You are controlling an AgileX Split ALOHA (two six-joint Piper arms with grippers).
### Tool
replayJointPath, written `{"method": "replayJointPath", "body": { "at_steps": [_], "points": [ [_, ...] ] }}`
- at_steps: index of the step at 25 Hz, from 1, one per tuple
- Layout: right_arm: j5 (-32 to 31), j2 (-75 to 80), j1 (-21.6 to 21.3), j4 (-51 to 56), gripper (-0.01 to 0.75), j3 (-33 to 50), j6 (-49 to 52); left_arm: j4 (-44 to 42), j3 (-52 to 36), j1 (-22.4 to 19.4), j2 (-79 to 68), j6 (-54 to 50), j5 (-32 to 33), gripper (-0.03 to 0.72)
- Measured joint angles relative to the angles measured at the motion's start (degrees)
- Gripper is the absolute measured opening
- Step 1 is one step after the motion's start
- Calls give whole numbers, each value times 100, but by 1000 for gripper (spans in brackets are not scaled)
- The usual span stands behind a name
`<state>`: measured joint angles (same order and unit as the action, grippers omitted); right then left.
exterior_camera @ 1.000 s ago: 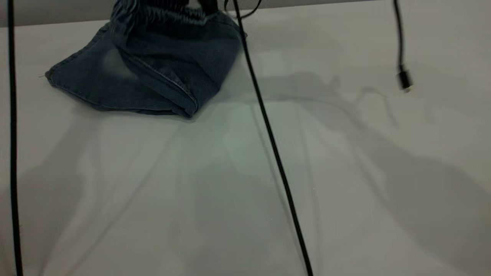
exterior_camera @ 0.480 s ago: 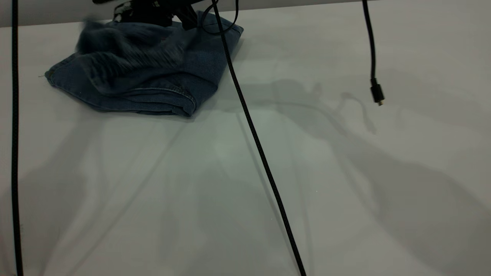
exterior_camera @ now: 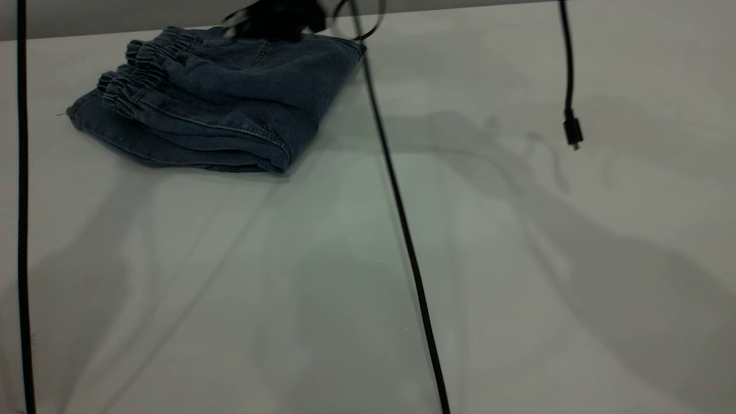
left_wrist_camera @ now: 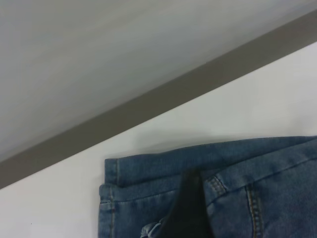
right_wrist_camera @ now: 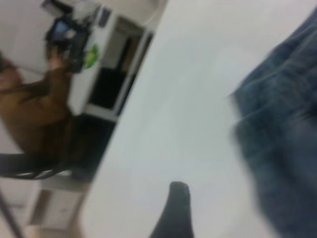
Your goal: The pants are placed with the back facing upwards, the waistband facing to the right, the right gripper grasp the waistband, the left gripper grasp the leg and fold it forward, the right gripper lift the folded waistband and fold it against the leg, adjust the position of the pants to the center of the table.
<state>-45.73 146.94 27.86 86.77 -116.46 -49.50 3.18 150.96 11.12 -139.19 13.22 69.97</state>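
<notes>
- Showing the pants (exterior_camera: 230, 109) as a folded bundle on the bench (exterior_camera: 517, 287), at the far left of the exterior view, close to the far edge and well away from the middle.
- The waistband (exterior_camera: 135, 69) lies doubled over on top, with its ruffles toward the view's left. The rounded fold faces the view's right, so the bundle's long axis runs roughly left to right.
- A dark, blurred shape hangs over the far edge of the bundle, well above the denim. It is judged to be the right end effector (exterior_camera: 276, 17), though the exterior view alone does not settle which arm it is.
- In its own wrist view, the right end effector (right_wrist_camera: 177, 210) shows only a dark tip over bare bench, with denim off to one side. Wide or narrow cannot be told.
- The left end effector (left_wrist_camera: 190, 208) sits directly over a corner of the denim. Its opening cannot be told either.
- A black cable (exterior_camera: 402, 230) slants across the bench on the near side of the bundle.
- Judgement: both folds look done and centring is what remains. The bench middle lies toward the viewer and to the right of the bundle, so the coming move is a drag along that diagonal. The bundle sits on the left arm's half, but the right appears the nearer.
</notes>
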Motion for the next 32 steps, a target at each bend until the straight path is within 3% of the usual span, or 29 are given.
{"method": "replayJointPath", "body": {
  "at_steps": [5, 11, 17, 21, 26, 32],
  "points": [
    [-236, -468, -643, -1140, 570, 0, 530, 0, -65, 0, -13, 0, -14, 581],
    [-799, -1488, -1409, -3405, 570, 0, 1632, -6, -540, 0, -15, 0, -14, 581],
    [-1760, -2869, -1542, -5882, 570, 0, 3091, -19, -1231, 47, -15, 474, -15, 581],
    [-2170, -3773, -1591, -7003, 570, 0, 3454, -19, -1783, 98, -15, 1189, -20, 581],
    [-2182, -4598, -1591, -7683, 570, 0, 3546, -180, -2563, 98, -26, 2210, -27, 581],
    [-2292, -4772, -1591, -7633, 570, 0, 3546, -245, -3337, 87, -179, 3445, -33, 581]
  ]
}}
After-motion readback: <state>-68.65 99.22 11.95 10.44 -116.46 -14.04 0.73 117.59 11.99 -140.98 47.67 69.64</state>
